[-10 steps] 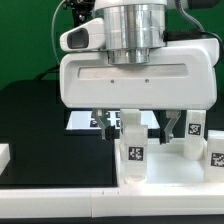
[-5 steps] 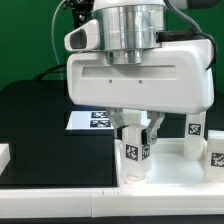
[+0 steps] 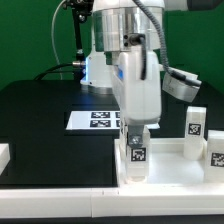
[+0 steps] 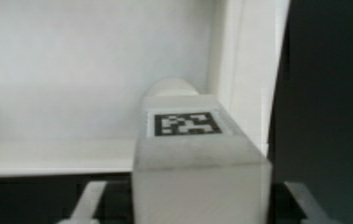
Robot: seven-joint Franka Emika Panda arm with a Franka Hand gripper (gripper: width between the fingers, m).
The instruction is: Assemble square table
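My gripper (image 3: pixel 136 135) points straight down and is shut on an upright white table leg (image 3: pixel 137 158) with a black-and-white tag on its face. The leg stands on the corner of the white square tabletop slab (image 3: pixel 178 172) nearest the exterior view's left. In the wrist view the leg (image 4: pixel 191 140) fills the space between the two fingers (image 4: pixel 95 200), and my gripper (image 4: pixel 194 198) sits around its top. Two more tagged legs (image 3: pixel 195 123) (image 3: pixel 217 150) stand at the exterior view's right.
The marker board (image 3: pixel 95 119) lies on the black table surface just behind the gripper. A plain white block (image 3: pixel 4 155) sits at the exterior view's left edge. A white ledge (image 3: pixel 60 200) runs along the front.
The gripper has turned about a quarter turn around its vertical axis, and the leg has turned with it. Its wide face no longer faces the exterior camera.
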